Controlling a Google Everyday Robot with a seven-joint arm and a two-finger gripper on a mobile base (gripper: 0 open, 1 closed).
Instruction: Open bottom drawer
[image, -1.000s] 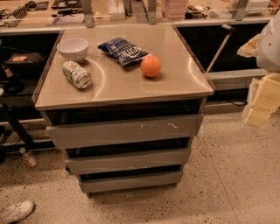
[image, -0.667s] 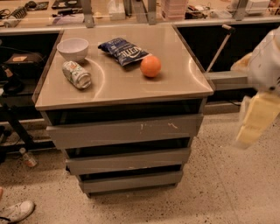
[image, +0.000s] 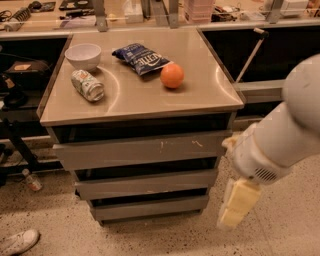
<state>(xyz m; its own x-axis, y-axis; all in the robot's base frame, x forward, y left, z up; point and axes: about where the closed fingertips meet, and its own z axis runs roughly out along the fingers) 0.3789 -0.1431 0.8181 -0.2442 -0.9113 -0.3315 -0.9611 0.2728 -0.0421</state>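
Observation:
The grey metal cabinet has three drawers. The bottom drawer (image: 150, 208) is the lowest, shortest front, plain and handleless; it sits pushed in under the wider middle front (image: 147, 183) and the tall scratched top front (image: 142, 150). My gripper (image: 235, 205) hangs from the white arm at the right, pointing down beside the cabinet's right lower corner, level with the bottom drawer and a little apart from it.
On the cabinet top (image: 200, 90) lie a white bowl (image: 83, 55), a tipped can (image: 87, 85), a blue chip bag (image: 141, 58) and an orange (image: 172, 75). A shoe (image: 17, 241) and a small bottle (image: 31, 180) are on the floor at left. Counters stand behind.
The arm has swung in from the right edge, down and leftward, bringing the gripper low beside the cabinet's right side. The drawers have not moved.

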